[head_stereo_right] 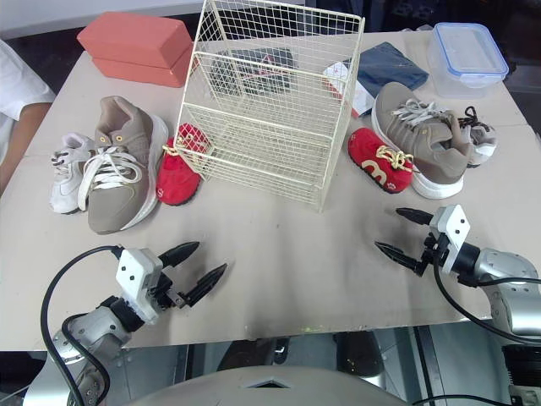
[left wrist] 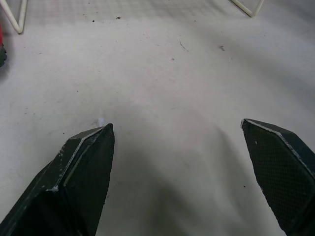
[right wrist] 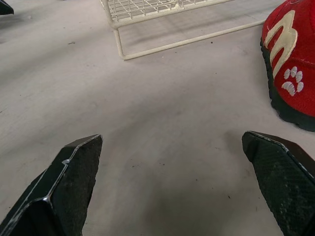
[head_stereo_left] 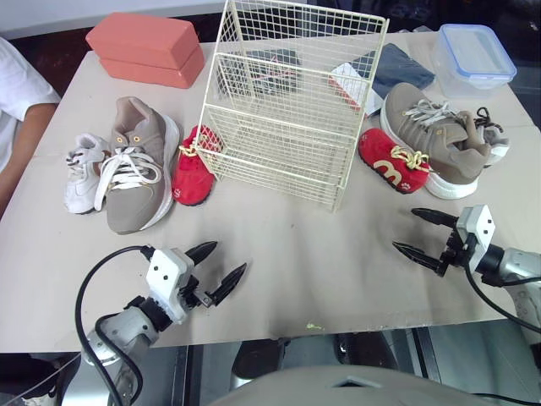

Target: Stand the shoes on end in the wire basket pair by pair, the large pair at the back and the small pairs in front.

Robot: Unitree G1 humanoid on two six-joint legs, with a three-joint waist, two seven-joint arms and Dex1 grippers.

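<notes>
The cream wire basket (head_stereo_left: 287, 101) stands empty at the table's middle back. Left of it lie a large tan sneaker (head_stereo_left: 137, 161), a small white shoe (head_stereo_left: 83, 172) and a small red shoe (head_stereo_left: 193, 164) touching the basket's corner. Right of it lie the other tan sneaker (head_stereo_left: 435, 135), a small red shoe (head_stereo_left: 393, 160) (right wrist: 291, 59) and a white shoe (head_stereo_left: 494, 139) half hidden behind the sneaker. My left gripper (head_stereo_left: 221, 266) (left wrist: 177, 130) is open low over bare table at front left. My right gripper (head_stereo_left: 416, 231) (right wrist: 172, 140) is open at front right, below the red shoe.
A salmon box (head_stereo_left: 145, 48) sits at the back left, a clear lidded container (head_stereo_left: 473, 52) at the back right. Dark cloth and packets (head_stereo_left: 372, 72) lie behind the basket. A person's arm in a white sleeve (head_stereo_left: 19, 101) rests at the left edge.
</notes>
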